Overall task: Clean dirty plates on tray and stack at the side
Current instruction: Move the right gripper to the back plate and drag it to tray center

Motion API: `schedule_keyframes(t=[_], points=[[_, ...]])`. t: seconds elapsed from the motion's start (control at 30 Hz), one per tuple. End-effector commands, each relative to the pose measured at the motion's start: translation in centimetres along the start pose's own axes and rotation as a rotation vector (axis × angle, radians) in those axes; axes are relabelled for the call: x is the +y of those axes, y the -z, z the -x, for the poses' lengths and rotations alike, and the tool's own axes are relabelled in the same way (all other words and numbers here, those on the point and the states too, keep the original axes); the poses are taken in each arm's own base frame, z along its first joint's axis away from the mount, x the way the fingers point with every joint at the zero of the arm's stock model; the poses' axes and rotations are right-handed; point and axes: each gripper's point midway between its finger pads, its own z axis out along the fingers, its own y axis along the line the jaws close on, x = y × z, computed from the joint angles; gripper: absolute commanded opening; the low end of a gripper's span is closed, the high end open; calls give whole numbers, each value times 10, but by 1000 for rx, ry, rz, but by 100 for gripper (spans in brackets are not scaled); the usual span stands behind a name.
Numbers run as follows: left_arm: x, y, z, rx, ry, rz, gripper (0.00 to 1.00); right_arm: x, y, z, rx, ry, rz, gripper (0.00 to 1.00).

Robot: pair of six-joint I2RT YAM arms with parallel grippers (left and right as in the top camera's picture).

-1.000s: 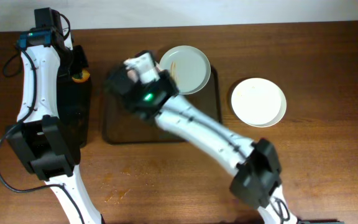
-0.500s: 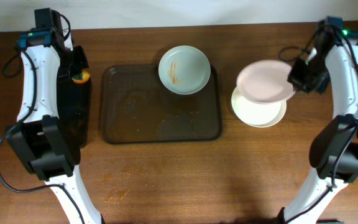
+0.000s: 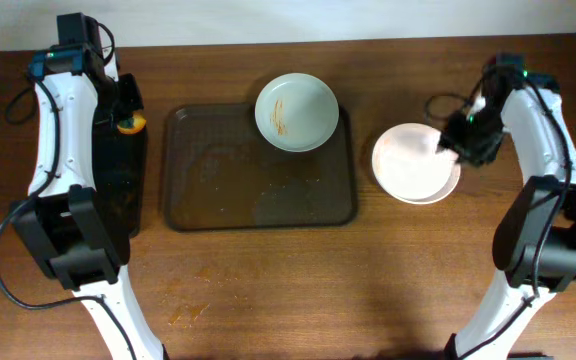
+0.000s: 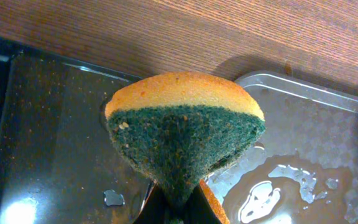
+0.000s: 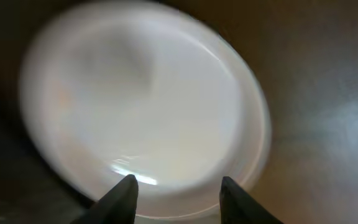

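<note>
A white plate (image 3: 296,112) with orange-brown streaks sits on the far right corner of the dark-brown tray (image 3: 218,190). A stack of white plates (image 3: 408,165) rests on the table to the right of the tray. It fills the right wrist view (image 5: 148,118). My right gripper (image 3: 455,143) is open at the stack's right rim, its fingers (image 5: 178,183) spread just above the top plate and holding nothing. My left gripper (image 3: 126,118) is shut (image 4: 178,210) on an orange and green sponge (image 4: 185,124) over the black tray.
A smaller black tray (image 3: 118,190) lies left of the brown tray, under the left arm. The left wrist view shows its wet black surface (image 4: 48,143) and a clear container with water (image 4: 303,155). Orange-brown smears lie on the table in front of the brown tray.
The right arm has carried a plate from the tray to the stack at the right. It has set it on top and opened. The left arm has not moved.
</note>
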Motion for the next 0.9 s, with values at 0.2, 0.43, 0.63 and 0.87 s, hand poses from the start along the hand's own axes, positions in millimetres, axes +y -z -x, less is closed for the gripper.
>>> schedule_keyframes(t=[0.2, 0.43, 0.63, 0.87], points=[[-5, -1, 4, -9, -26, -2, 1, 198, -12, -5, -294, 137, 154, 54], [-5, -1, 4, -13, -26, -2, 1, 214, -100, -36, -187, 6, 92, 47], [-6, -1, 4, -12, -27, -2, 1, 211, -115, -57, -129, 27, 47, 19], [-5, -1, 4, -12, -26, -2, 1, 223, -127, -118, 24, 115, 22, 4]])
